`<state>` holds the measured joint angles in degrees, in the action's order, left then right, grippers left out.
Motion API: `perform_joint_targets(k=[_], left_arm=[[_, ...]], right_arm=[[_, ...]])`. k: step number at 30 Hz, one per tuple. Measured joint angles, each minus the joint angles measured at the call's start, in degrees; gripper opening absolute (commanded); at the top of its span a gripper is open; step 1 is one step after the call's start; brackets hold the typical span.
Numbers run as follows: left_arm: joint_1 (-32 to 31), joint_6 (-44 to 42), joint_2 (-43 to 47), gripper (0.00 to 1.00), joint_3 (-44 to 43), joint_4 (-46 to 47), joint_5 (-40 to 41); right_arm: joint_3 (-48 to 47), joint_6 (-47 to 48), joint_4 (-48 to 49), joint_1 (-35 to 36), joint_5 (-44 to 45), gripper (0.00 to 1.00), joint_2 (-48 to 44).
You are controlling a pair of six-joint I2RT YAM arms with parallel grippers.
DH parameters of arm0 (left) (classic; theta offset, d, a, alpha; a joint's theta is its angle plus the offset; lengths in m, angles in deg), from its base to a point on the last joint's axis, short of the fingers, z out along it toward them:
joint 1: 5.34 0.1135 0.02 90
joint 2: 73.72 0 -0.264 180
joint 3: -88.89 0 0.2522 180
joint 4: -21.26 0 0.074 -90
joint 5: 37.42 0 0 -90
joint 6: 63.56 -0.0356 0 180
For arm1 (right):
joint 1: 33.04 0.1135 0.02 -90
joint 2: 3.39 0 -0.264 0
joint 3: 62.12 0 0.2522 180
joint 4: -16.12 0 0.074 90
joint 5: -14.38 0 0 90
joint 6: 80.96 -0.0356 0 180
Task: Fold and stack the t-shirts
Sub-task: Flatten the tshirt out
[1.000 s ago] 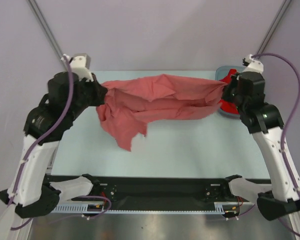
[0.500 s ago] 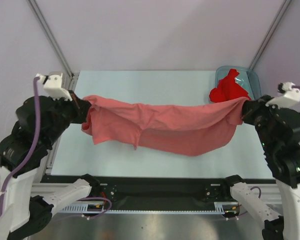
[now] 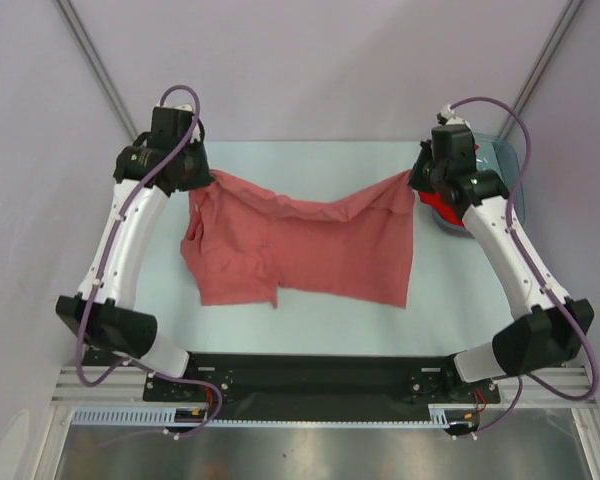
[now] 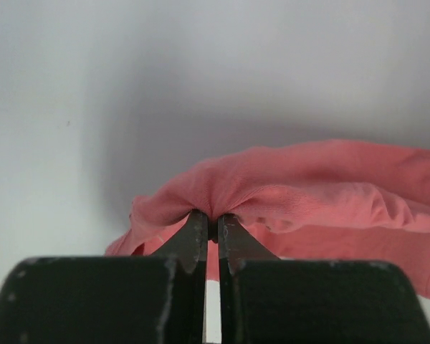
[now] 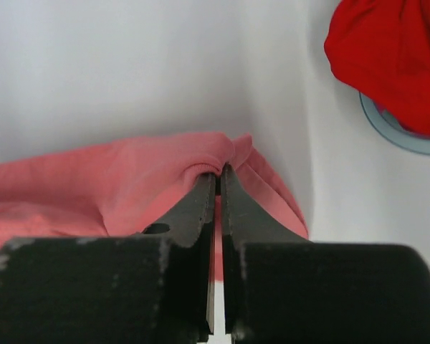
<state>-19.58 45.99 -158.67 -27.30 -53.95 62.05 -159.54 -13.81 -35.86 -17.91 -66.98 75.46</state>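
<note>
Nearest me, the strip of table (image 3: 320,325) in front of the arm bases is still clear of cloth. Half a second ago the salmon-pink t-shirt (image 3: 310,250) was stretched as a taut band in the air between my two arms. Now both arms reach out toward the far side and the shirt has gone with them. Its near hem lies on the table mid-way out, and the body spreads away from me, wrinkled and doubled over on the left side.

Further out, the far edge sags between the two held corners. The left gripper (image 4: 210,222) is clamped tight on a bunch of pink fabric, and the right gripper (image 5: 218,175) pinches the opposite corner just as firmly.

I read this as the lay-out swing nearly finished. The shirt's far edge is still held up in the air, so no fold is made and no stack is begun.

Farthest, beyond the right gripper, a red t-shirt (image 5: 394,57) sits in the bin (image 5: 398,137), waiting.
</note>
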Motion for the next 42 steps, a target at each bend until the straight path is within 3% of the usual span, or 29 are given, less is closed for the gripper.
perform_joint_targets(k=[5,10,14,22,27,32,37,42], left_arm=[[3.1,0.4,-4.4,0.00,-4.4,2.7,-3.1],[2.8,1.2,0.9,0.00,-5.9,5.2,-9.0],[2.8,2.1,9.6,0.00,-4.1,6.2,-12.9],[2.7,2.5,36.5,0.00,9.4,13.0,-25.6],[2.7,2.9,43.5,0.00,10.6,16.4,-28.9],[2.6,3.1,36.2,0.00,6.7,15.3,-25.5],[3.1,3.3,18.0,0.00,2.0,14.4,-19.1],[6.9,3.3,-3.3,0.00,-0.8,13.8,-18.1]], right_arm=[[-8.7,0.5,1.3,-1.0,-0.6,0.00,6.9],[-10.1,0.3,1.1,-0.9,-1.3,0.00,1.9],[-8.9,0.4,-0.8,0.3,-1.5,0.00,-6.9],[-3.6,1.5,-4.2,1.9,-1.1,0.00,-30.6],[-3.7,1.7,-4.2,1.9,-1.0,0.00,-35.7],[0.1,-0.1,-1.7,1.9,-1.7,0.00,-29.8],[3.8,-2.2,7.1,1.9,-3.1,0.00,-14.1],[5.0,-2.8,17.2,0.8,-3.6,0.00,5.0]])
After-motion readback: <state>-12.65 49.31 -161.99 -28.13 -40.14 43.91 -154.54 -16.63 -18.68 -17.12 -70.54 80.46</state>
